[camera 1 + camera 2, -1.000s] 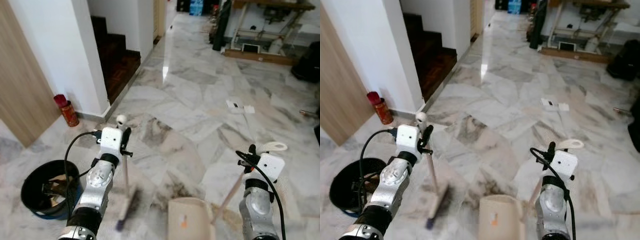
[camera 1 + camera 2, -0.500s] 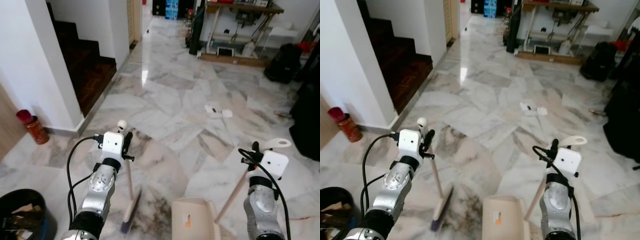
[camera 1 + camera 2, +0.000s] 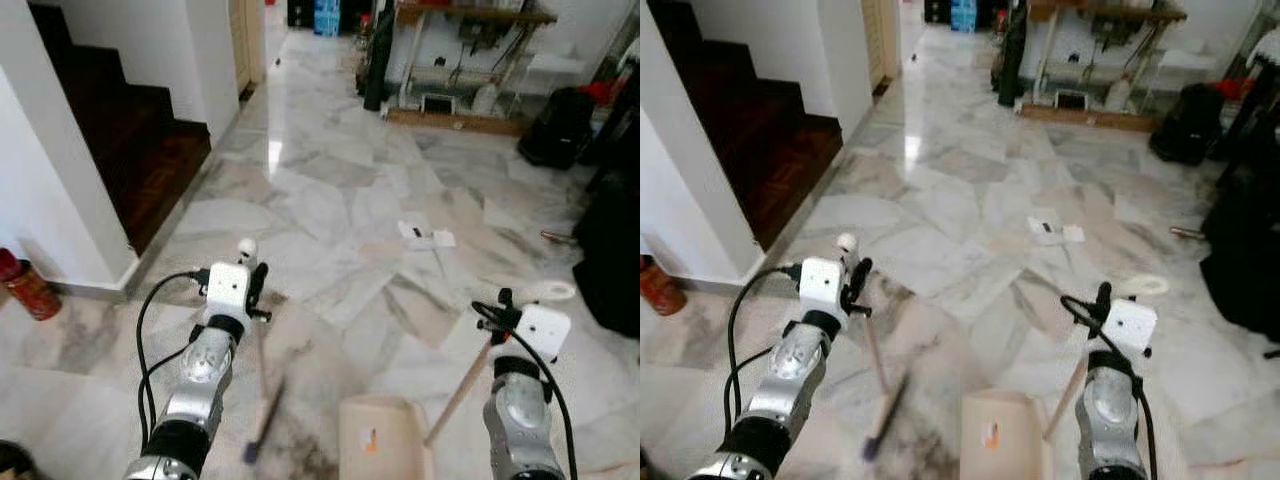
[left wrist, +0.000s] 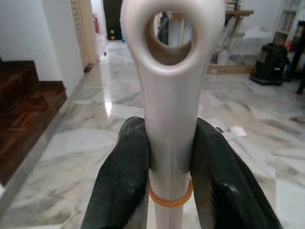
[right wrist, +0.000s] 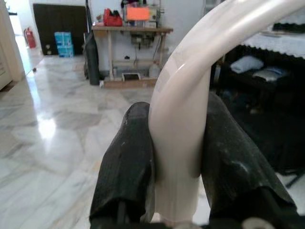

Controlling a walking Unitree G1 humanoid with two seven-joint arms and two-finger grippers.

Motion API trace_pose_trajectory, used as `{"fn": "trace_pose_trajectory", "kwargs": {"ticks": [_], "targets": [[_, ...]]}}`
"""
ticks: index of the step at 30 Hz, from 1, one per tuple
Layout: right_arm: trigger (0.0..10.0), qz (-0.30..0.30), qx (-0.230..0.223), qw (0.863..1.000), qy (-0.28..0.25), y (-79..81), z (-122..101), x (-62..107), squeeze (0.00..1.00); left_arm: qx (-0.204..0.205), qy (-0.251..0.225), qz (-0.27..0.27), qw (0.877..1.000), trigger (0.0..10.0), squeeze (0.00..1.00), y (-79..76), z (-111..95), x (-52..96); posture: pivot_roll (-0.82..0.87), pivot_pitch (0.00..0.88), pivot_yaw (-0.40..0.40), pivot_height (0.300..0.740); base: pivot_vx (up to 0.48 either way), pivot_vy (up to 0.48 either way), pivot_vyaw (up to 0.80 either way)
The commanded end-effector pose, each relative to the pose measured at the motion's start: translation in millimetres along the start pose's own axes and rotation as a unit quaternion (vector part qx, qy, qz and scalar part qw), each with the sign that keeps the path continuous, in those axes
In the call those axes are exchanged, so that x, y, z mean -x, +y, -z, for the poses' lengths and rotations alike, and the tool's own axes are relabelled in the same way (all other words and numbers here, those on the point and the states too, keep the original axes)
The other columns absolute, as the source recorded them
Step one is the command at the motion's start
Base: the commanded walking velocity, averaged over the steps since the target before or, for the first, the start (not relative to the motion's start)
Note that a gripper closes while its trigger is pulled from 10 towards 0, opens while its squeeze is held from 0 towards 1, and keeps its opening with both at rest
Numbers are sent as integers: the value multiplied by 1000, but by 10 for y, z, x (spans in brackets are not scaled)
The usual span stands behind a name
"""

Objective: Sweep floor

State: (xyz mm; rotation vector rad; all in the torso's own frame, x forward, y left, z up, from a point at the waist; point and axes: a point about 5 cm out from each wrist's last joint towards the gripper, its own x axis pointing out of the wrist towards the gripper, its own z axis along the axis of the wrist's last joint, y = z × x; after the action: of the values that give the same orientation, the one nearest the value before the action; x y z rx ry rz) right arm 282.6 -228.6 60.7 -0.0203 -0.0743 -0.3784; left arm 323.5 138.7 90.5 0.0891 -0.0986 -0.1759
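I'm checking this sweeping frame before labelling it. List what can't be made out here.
- Broom head: motion-blurred in both eye views, so its bristles and floor contact are unclear.
- Dustpan: cut off by the eye views' bottom edge.
- White litter on the marble floor: too small to identify.
- Left gripper and right gripper handle contact: fingers cover it in the wrist views.

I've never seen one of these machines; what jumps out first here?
Two silver arms reach out over a marble floor. The left gripper clamps a broom, and the right gripper holds a cream dustpan by its long handle. Ahead lie scraps of paper.
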Motion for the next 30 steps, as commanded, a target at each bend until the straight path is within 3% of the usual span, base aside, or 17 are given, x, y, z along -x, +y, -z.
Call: {"fn": "trace_pose_trajectory", "kwargs": {"ticks": [1,9,30], "targets": [[10000,-8,-13,999,-33,63,-156,-76,0,-12,-23,-8,1000,10000,0,71,-86,-28,156,0,-54,740,480,0,0],[10000,-5,-10,999,-33,50,-157,-71,0,-10,-25,-3,1000,10000,0,40,-93,-39,154,0,-56,740,471,0,0],[10000,1,-20,999,-29,74,-135,-41,0,-18,-27,-11,999,10000,0,133,-133,-61,167,0,-37,740,479,0,0]]}}
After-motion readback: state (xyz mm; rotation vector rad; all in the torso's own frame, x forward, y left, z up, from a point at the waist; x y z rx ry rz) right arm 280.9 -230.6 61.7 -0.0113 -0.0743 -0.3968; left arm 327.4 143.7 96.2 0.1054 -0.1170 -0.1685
